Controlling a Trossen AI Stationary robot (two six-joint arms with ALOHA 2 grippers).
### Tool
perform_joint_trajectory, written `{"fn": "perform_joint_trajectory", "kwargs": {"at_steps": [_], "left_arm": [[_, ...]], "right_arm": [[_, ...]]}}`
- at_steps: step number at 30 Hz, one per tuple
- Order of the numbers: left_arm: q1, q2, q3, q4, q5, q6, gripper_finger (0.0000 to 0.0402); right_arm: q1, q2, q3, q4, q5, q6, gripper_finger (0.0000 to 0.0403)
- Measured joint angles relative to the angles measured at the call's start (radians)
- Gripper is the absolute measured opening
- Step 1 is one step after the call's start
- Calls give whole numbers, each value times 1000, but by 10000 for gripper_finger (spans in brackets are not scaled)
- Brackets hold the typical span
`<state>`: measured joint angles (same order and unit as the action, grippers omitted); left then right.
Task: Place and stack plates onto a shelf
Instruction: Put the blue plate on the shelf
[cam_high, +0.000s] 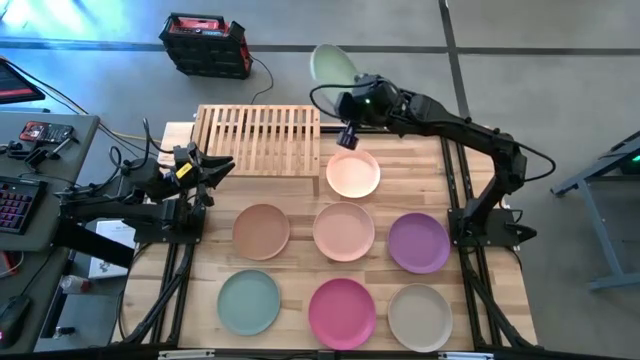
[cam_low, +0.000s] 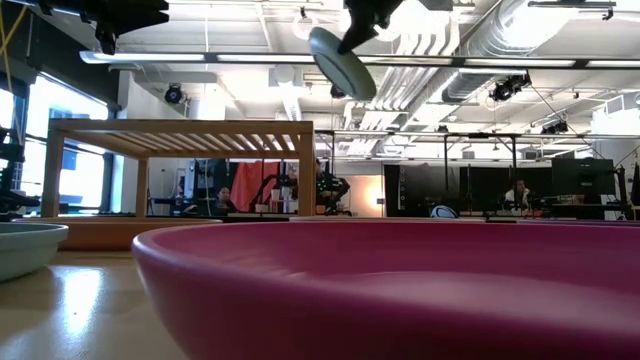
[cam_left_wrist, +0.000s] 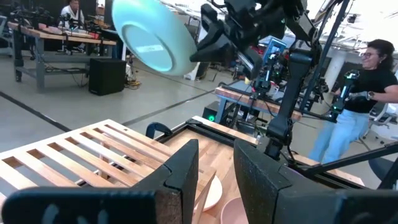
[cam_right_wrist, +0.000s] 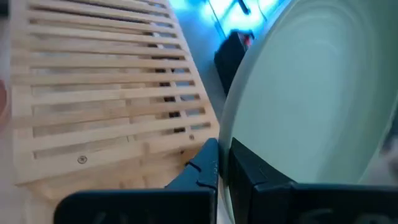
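You're carrying the sage green plate (cam_high: 333, 64) way up in the air with the right gripper (cam_high: 350, 101), and honestly that's the sketchy part: the fingers are pinching together on just the rim, so the whole plate is hanging off 1 edge and tilting steeply. If it's twisting in that pinch while you're swinging over, it could slip and drop onto the peach plate (cam_high: 353, 172) sitting right below, or clip the near edge of the shelf (cam_high: 257, 138) coming down and knock the rack sideways. Coming in tilted like this, it could also be landing on its edge and sliding across the slats instead of sitting flat. Working near to far: the magenta plate (cam_high: 342, 311) is filling the front of the table, teal (cam_high: 248, 301) and beige (cam_high: 420, 316) are flanking it, then brown (cam_high: 261, 230), pink (cam_high: 344, 230) and purple (cam_high: 419, 241) in the middle row, peach behind those, and the shelf at the back with nothing on it yet, as far as I can see. Your right arm is reaching long across from the right side, wrist high just past the shelf's right end. The left gripper (cam_high: 207, 165) is parking high beside the shelf's left end, fingers slightly apart, holding nothing.
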<state>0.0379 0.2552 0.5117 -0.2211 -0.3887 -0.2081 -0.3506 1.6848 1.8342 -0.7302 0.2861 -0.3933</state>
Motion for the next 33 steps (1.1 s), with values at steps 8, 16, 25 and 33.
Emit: {"fn": "perform_joint_trajectory", "kwargs": {"at_steps": [8,16,25,33], "left_arm": [[0,0,0,-11,0,-19,90],[0,0,0,-71,0,-179,90],[0,0,0,-141,1,-361,90],[0,0,0,-169,1,-410,90]], "right_arm": [[47,42,-2,21,-59,-330,0],[122,113,-2,27,-54,-503,0],[175,183,-3,24,-36,-633,0],[181,210,-3,-21,-3,-637,0]]}}
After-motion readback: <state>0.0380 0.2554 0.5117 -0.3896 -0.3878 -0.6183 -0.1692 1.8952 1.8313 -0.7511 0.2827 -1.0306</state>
